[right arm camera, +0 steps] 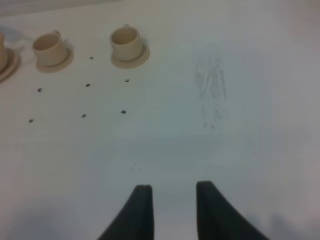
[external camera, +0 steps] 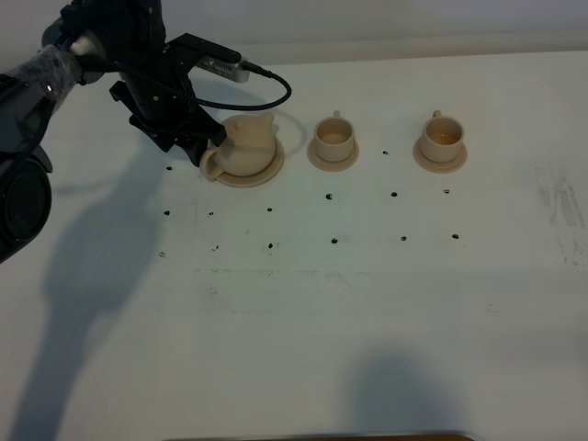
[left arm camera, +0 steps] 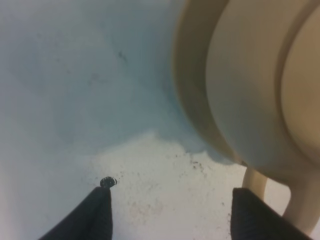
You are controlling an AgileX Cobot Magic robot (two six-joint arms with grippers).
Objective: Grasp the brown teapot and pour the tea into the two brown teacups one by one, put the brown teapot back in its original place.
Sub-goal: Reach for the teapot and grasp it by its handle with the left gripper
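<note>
The brown teapot stands on its wide saucer, the original place, at the back left of the table. My left gripper is open right beside the teapot's loop handle, on its left side, holding nothing. In the left wrist view the teapot fills the right side of the frame close beyond the open gripper, with the handle by one fingertip. The two brown teacups sit on small saucers to the right. My right gripper is mostly shut over bare table; both cups show in its view.
The white table carries small black dot marks in rows in front of the cups. A black cable loops from the left arm behind the teapot. Faint scuffs mark the far right.
</note>
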